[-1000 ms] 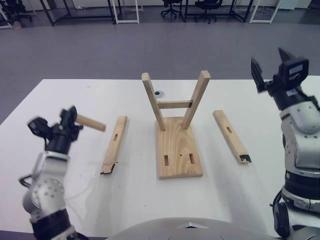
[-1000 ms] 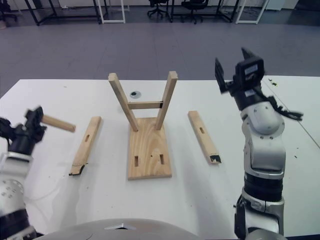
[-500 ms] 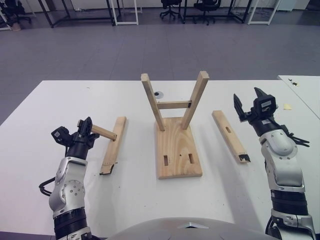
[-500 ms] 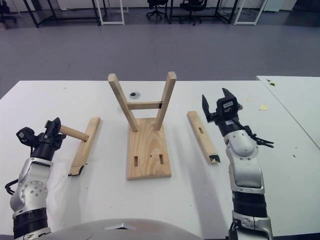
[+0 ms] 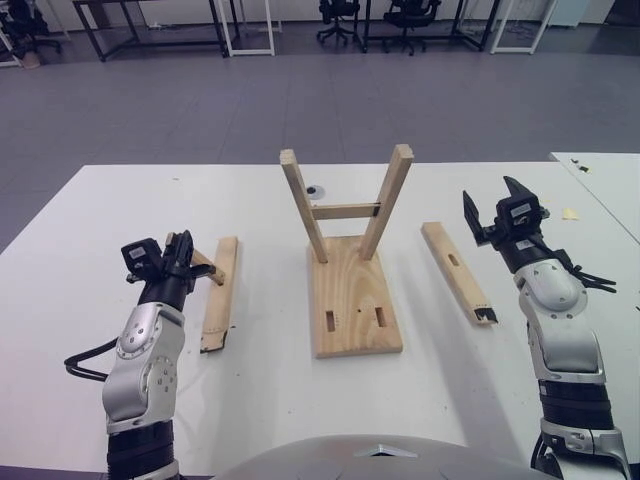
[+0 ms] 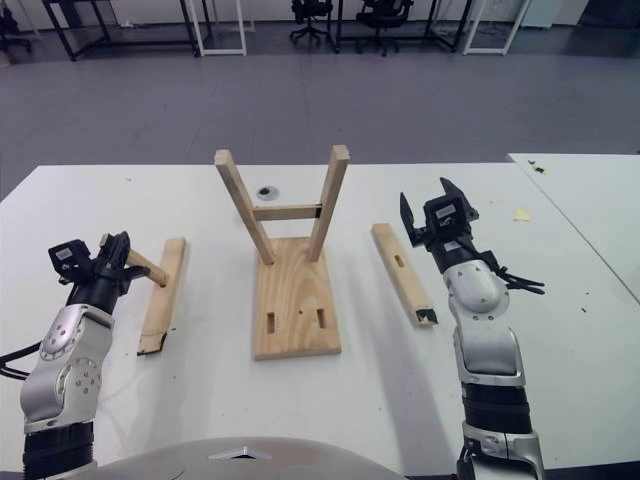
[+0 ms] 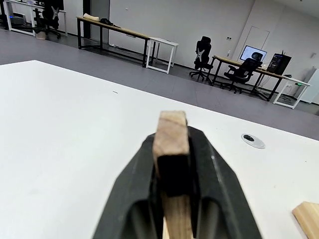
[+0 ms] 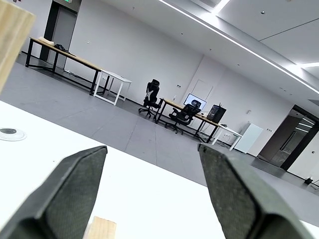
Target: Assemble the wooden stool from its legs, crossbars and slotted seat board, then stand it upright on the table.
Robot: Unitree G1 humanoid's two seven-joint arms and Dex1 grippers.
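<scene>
Stool seat board (image 5: 358,312) carries 2 splayed legs (image 5: 305,207), 1 crossbar (image 5: 347,211).

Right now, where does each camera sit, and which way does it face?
Eye views: on the head, facing forward and down at the white table; both arms show.
Left wrist view: on that wrist, facing along the left gripper, shut on a short light wooden crossbar.
Right wrist view: on that wrist, facing out through the open right gripper.
Shared: both wrist views show the round grey table grommet.
</scene>
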